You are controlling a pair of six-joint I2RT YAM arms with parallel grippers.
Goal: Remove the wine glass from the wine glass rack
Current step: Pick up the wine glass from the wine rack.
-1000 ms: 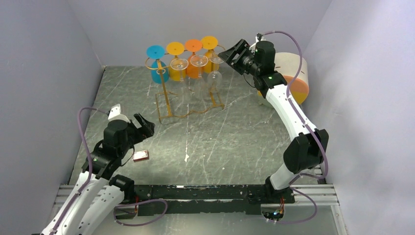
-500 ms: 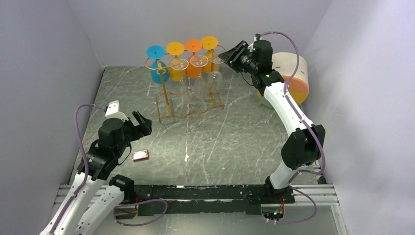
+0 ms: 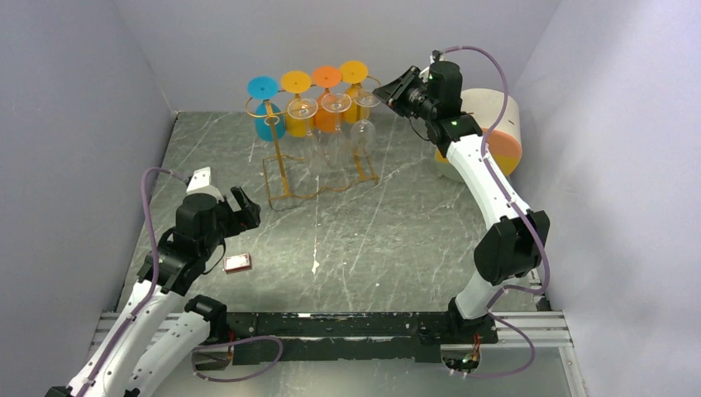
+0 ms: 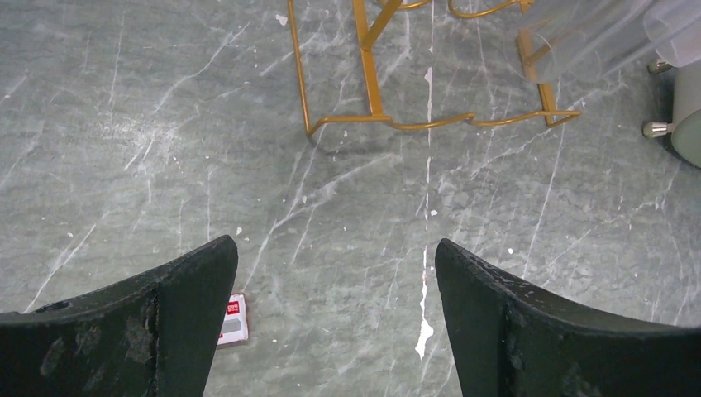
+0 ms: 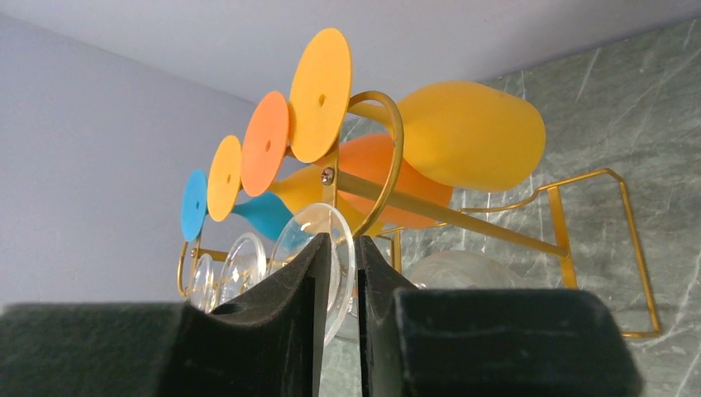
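Grey marbled table point(image 3: 397, 240). One small red-and-white card point(image 3: 238, 263), lying flat on it, near my left side. One white drum point(image 3: 504, 124), orange lower band, far right of me.

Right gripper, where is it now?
The right gripper is at the back in the top view, at the wine glass rack's right end, pinching the foot of the end clear wine glass, beside the yellow glass.

My feeds show soft, even overhead light; the wine glass rack point(image 4: 369, 83) casts a faint shadow on the surface point(image 4: 165, 124); the right wrist foreground is blurred.
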